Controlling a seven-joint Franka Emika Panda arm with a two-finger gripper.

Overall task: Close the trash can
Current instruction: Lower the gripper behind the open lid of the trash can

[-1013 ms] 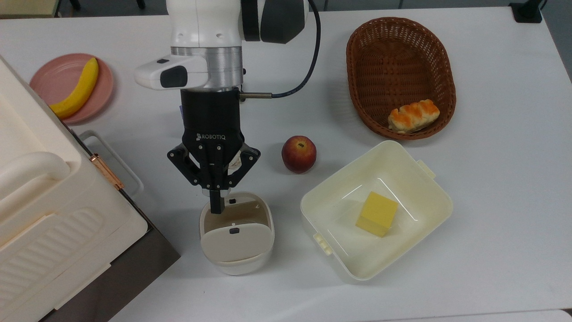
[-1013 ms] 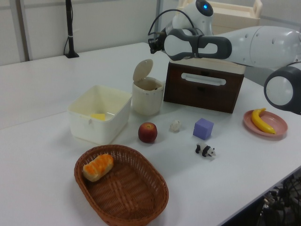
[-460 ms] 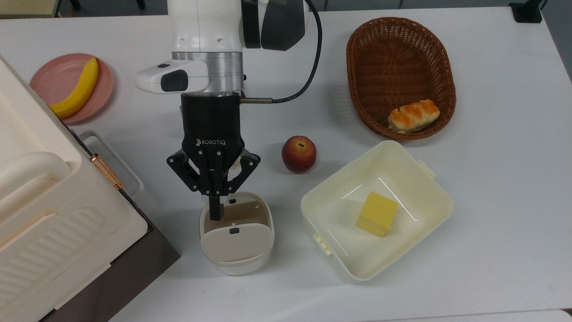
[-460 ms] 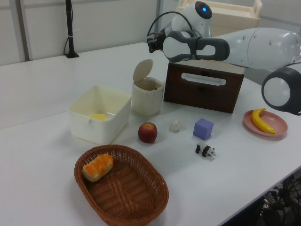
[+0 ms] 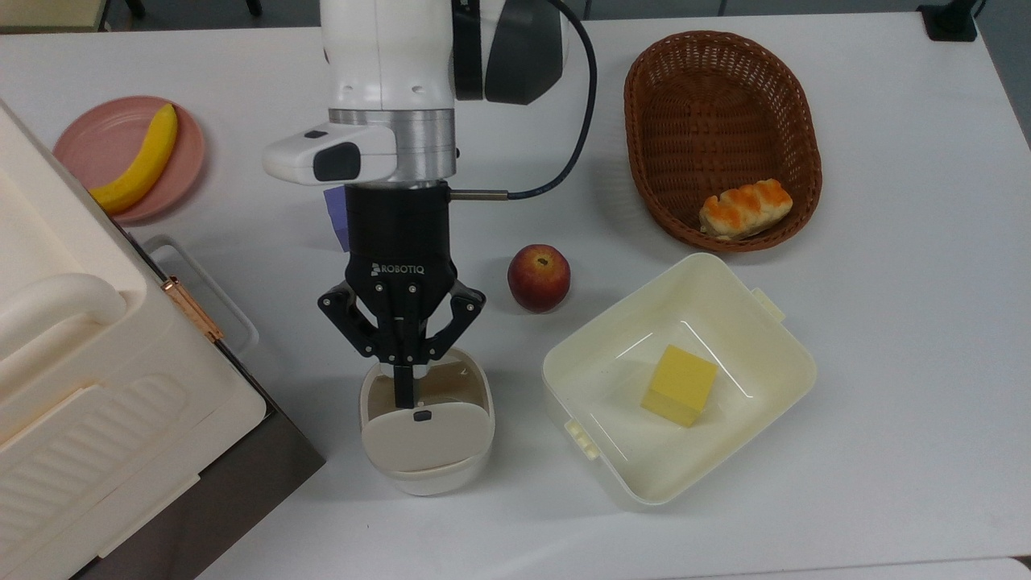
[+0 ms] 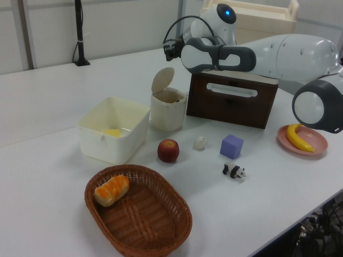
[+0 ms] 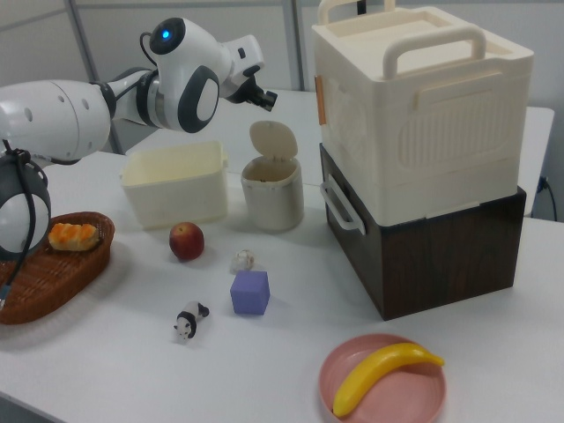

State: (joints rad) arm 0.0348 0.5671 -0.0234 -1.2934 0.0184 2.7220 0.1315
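On the white table (image 5: 886, 338), taken from the top view's left to its right, a pink plate (image 5: 97, 145) with a banana (image 5: 141, 161) is seen, then a large cream ribbed box (image 5: 89, 379) stacked on a dark brown one. Next comes the trash can (image 5: 425, 451), near the table's middle and between the stacked boxes and a pale-yellow tub (image 5: 765, 354). It is a small cream-white bin with a rounded-square body, and its greyish-beige lid (image 5: 427, 435), marked with a small black button (image 5: 420, 416), is swung up on its hinge, so the brownish inside is exposed. In the left view the lid (image 6: 162, 80) is seen standing nearly upright above the rim. The gripper (image 5: 403, 387) is held above the can's open mouth, just beside the raised lid; its two fingers are pressed together and nothing is held between them. An apple (image 5: 538, 277) lies beside the can, a yellow block (image 5: 679, 385) sits inside the tub, and a wicker basket (image 5: 644, 121) holding a bread roll (image 5: 745, 208) is placed further right. In the right view a purple cube (image 7: 250, 293), a small panda figure (image 7: 188, 321) and a small whitish lump (image 7: 241, 260) are seen in front of the can.
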